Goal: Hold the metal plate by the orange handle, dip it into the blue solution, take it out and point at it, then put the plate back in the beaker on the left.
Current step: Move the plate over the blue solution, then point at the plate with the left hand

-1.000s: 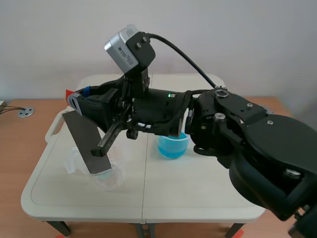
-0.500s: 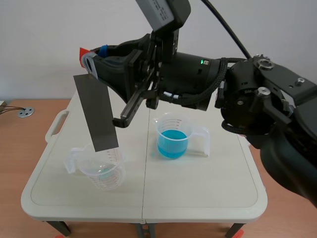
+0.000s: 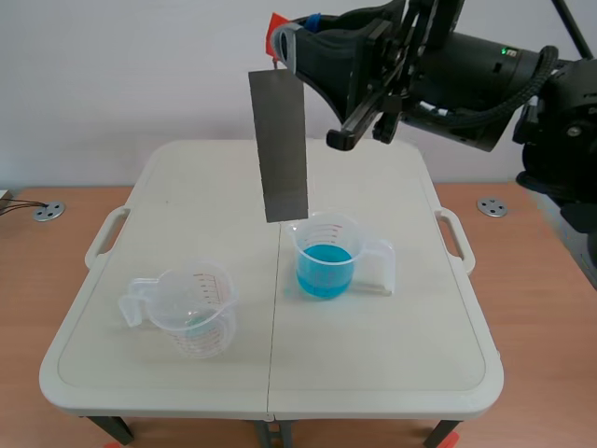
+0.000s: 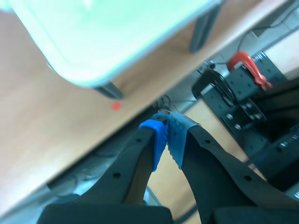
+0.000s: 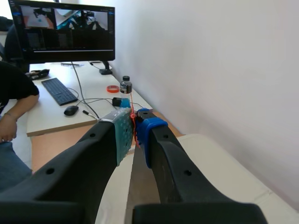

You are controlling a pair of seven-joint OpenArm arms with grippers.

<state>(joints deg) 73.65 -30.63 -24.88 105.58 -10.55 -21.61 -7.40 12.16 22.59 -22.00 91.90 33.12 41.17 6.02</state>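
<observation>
Metal plate (image 3: 280, 140) hangs from my right gripper (image 3: 291, 37), fingers pinching its orange handle (image 3: 277, 22), above and just left of the blue solution (image 3: 325, 259). I judge the dip, pointing and return are all ahead. My left gripper (image 4: 168, 140) is closed, empty.

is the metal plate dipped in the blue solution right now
No, the metal plate hangs in the air from the right gripper, its lower edge above the blue solution.

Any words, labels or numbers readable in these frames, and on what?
No text is readable.
Red scale marks on the left cup: too small to read.
Marks on the cup of blue liquid: too faint.
Screen of the monitor: blurred, nothing legible.
The metal plate: no marking visible.
</observation>
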